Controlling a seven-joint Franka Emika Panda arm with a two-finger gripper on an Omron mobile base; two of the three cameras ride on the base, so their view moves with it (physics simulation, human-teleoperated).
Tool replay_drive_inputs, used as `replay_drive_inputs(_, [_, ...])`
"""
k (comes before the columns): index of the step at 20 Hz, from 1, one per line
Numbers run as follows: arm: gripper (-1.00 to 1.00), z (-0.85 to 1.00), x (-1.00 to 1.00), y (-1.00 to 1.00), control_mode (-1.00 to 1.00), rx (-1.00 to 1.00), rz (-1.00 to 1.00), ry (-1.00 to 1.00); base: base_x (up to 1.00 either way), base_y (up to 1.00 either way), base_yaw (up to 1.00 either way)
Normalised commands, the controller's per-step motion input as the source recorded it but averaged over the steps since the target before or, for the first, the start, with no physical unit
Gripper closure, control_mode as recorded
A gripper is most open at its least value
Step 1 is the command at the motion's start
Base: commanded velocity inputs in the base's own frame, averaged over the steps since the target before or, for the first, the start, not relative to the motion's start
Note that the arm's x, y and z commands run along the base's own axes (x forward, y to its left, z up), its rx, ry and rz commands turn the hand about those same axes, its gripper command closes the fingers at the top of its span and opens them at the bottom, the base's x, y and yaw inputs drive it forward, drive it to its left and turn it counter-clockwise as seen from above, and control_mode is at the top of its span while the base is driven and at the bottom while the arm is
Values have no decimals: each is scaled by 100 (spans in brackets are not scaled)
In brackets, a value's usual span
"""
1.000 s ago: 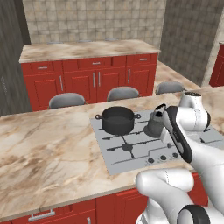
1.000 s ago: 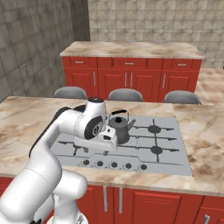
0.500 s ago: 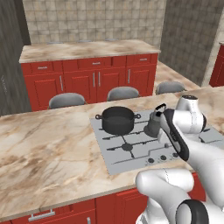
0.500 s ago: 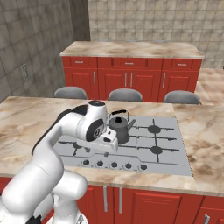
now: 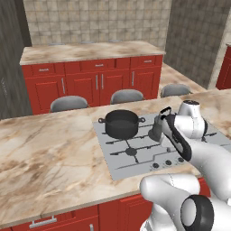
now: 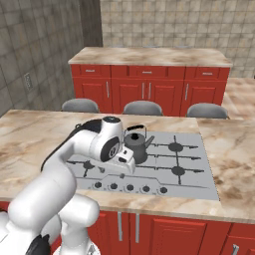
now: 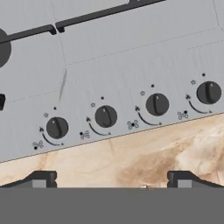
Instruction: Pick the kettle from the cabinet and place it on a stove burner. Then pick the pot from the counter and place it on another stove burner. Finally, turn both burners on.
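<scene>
**Inspector:** Gripper is hovering over the front edge of the cooktop with its jaws spread fully apart and nothing between them. In the hand view the two fingertips are rising wide of each other above the marbled slab, looking down on a row of four knobs.

**Supervisor:** Where are the task's things sitting?

**Inspector:** Working from largest down: the long marbled slab is carrying the grey cooktop; the pot is resting on a rear burner at the left in the left base view; the kettle is standing upright on a burner beside it, partly behind the arm. Both vessels are looking placed, so I am judging the burner-lighting step to be the one in hand.

**Supervisor:** And doing it well?

**Inspector:** The knobs are small, so accuracy is mattering. The second knob from the left is lying nearest the midline between the fingers. I am recommending centring on one knob, descending straight, closing on it squarely, then rotating without dragging sideways. I cannot tell which knob is serving which burner; the printed marks are too small to read. The wrist is sitting near the kettle, so any swing is needing clearance to avoid tipping it.
</scene>
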Motion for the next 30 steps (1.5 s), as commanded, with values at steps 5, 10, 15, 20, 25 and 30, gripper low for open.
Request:
replay_drive_inputs(5, [-100, -17, 17, 0, -100, 0, -2, 0, 0, 0, 0])
replay_drive_inputs(10, [-100, -21, 14, 0, -100, 0, 0, 0, 0, 0, 0])
replay_drive_inputs(15, [-100, -19, 8, 0, -100, 0, 0, 0, 0, 0, 0])
replay_drive_inputs(20, [-100, -19, 1, 0, -100, 0, 0, 0, 0, 0, 0])
replay_drive_inputs(25, [-100, -21, 3, 0, -100, 0, 0, 0, 0, 0, 0])
replay_drive_inputs(30, [-100, -19, 6, 1, -100, 0, 0, 0, 0, 0, 0])
